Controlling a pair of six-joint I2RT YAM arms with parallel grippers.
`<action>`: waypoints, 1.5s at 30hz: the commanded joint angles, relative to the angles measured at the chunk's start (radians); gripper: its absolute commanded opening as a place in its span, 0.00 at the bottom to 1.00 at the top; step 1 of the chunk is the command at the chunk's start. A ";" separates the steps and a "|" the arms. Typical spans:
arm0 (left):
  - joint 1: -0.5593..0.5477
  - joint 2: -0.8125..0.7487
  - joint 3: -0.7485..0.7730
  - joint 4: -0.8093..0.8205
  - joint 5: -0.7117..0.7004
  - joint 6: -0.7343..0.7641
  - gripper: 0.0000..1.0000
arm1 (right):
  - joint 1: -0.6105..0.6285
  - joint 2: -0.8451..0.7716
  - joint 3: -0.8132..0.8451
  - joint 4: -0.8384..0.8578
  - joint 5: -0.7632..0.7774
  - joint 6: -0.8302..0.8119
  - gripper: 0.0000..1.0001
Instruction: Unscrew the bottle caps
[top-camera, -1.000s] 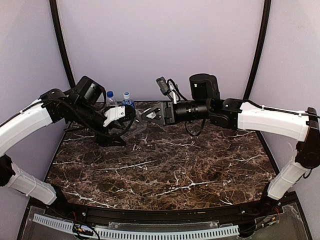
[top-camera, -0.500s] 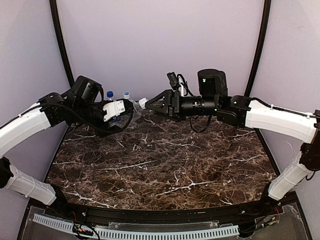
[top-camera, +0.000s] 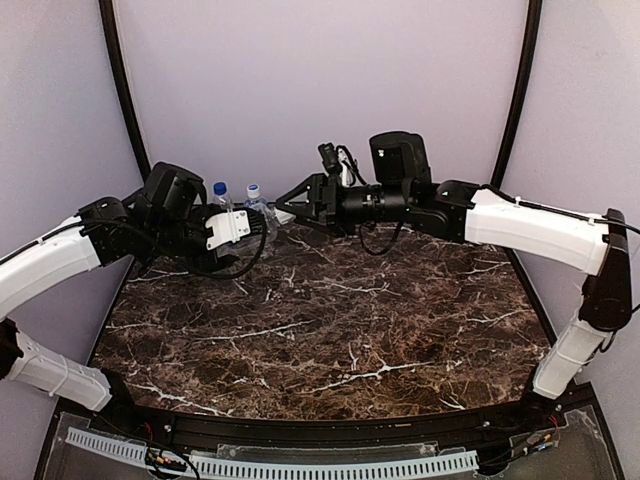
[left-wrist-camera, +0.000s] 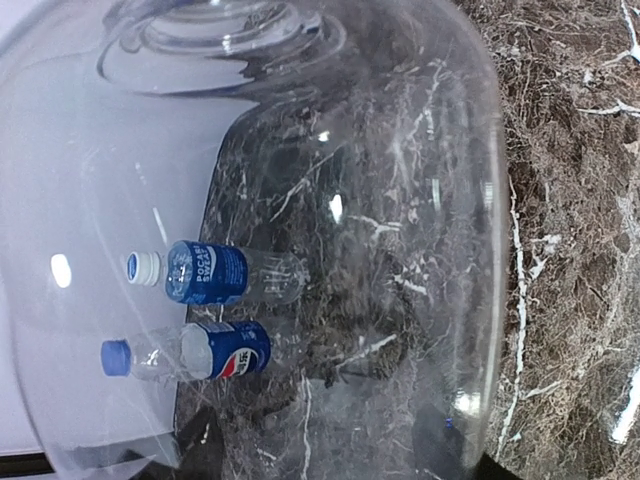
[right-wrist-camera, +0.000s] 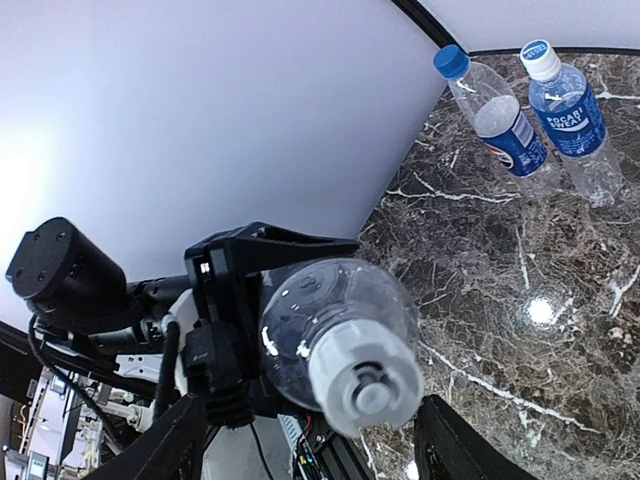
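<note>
Standing at the desk's far-left corner are the Pepsi bottle and blue bottle, both capped. Our left claw grips the plain bottle sideways, off the desk; its pale cap sits between the spread fingers of our released right claw, untouched.

Plain clear bottle lies sideways in mid-air, pale cap on. Pepsi bottle, blue cap, and Pocari Sweat bottle, white cap, stand side by side at the table's back.
</note>
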 joint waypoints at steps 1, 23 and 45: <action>-0.007 -0.035 -0.011 0.029 -0.001 0.011 0.52 | -0.007 0.036 0.055 -0.048 0.062 -0.034 0.70; -0.009 -0.021 0.018 -0.012 0.084 -0.034 0.48 | -0.003 0.084 0.043 0.162 -0.314 -0.204 0.00; -0.010 -0.002 0.167 -0.332 0.557 -0.053 0.48 | 0.067 -0.138 -0.051 -0.075 -0.268 -0.980 0.00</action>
